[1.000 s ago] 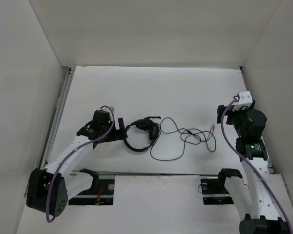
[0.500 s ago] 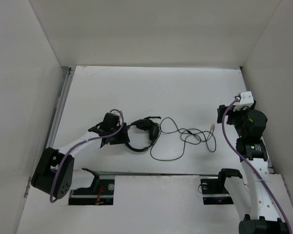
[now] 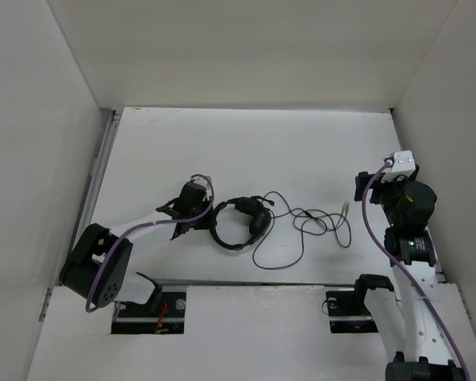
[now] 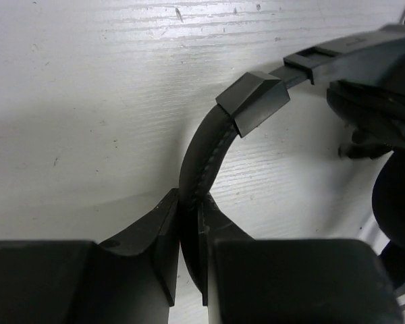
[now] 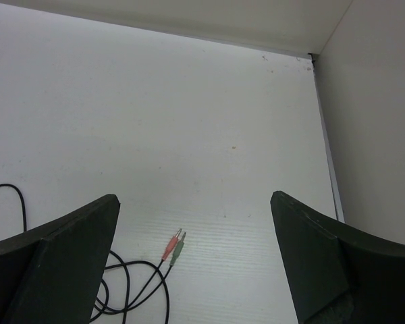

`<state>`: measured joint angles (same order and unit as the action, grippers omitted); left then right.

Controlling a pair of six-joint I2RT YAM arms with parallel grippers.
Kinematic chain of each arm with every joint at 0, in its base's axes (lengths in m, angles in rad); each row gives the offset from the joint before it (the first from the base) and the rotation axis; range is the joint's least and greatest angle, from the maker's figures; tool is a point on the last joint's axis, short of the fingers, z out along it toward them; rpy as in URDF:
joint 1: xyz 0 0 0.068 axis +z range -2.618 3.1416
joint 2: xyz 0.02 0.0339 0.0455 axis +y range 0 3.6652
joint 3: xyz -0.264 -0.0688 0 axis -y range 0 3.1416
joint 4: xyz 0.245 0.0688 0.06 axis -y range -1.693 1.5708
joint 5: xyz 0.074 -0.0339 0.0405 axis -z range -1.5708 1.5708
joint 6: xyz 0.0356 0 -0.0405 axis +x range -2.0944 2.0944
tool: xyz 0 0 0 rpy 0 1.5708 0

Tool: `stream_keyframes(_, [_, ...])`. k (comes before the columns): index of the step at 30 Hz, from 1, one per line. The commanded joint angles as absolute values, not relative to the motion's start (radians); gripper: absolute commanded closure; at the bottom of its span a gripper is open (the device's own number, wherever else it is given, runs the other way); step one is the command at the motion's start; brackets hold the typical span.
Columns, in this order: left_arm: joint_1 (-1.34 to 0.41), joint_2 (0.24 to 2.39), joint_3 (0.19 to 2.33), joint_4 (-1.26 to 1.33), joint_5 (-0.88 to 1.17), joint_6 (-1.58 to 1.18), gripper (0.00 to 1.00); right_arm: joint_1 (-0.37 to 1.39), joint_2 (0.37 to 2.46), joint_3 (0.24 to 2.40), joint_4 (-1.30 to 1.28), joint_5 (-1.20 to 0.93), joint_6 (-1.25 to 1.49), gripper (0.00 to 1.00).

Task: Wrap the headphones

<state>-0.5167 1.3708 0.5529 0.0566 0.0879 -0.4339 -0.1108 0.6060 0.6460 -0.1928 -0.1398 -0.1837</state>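
wrist view alone shows left jaws clamped on headphones (image 4: 204, 158) band — right jaws apart, above plugs (image 5: 175, 246)

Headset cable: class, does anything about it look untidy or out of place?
Yes. The thin black cable sprawls in loose loops on the white table beside the black headset, its pink and green plugs lying free.

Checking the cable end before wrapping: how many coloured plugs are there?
2: a pink plug and a green plug, side by side on the table.

Bare table (image 3: 246, 151) beyond sprawled cable (image 3: 280, 267)
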Motion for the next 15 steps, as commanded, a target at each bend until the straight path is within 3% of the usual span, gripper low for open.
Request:
stream_keyframes(1, [-0.513,1.396,0.554,0.002,0.072,-0.419,1.0,-0.114,0.588,0.635,-0.135,-0.152,-0.179,0.0])
stream_keyframes(7, [-0.495,1.339,0.653,-0.031,0.083,-0.295,1.0,-0.088,0.587,0.647,-0.13,-0.181,-0.192,0.0])
stream_keyframes(15, [-0.404,1.236,1.004,-0.113,0.094,-0.037,1.0,0.227,0.528,0.565,0.123,-0.46,-0.173,0.0])
